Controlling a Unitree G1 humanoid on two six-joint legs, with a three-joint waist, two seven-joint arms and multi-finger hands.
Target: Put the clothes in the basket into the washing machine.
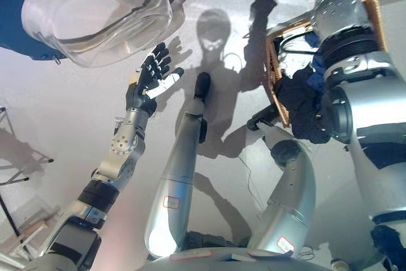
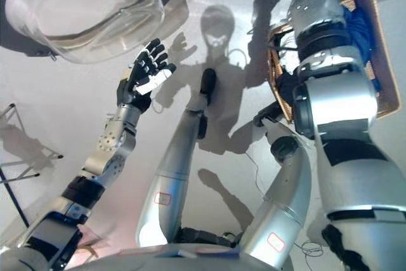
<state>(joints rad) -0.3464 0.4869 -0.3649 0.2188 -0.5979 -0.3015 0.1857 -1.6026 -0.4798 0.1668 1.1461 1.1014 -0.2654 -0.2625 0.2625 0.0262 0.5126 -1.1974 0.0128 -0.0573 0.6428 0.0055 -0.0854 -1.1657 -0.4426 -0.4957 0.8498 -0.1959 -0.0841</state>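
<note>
A wicker basket (image 1: pixel 274 74) stands on the floor at the right, also in the right eye view (image 2: pixel 382 61). It holds dark clothes (image 1: pixel 303 103) and a blue cloth (image 2: pixel 359 26). The washing machine's round glass door (image 1: pixel 101 11) hangs open at the upper left. My left hand (image 1: pixel 151 75) is open and empty, fingers spread, raised just below and to the right of the door. My right arm (image 1: pixel 346 49) reaches over the basket and runs up to the top edge of the view. Its hand does not show.
The dark blue rim of the open door (image 1: pixel 16 26) shows around its glass at the far left. A thin black metal stand (image 1: pixel 19 157) stands on the light floor at the left edge.
</note>
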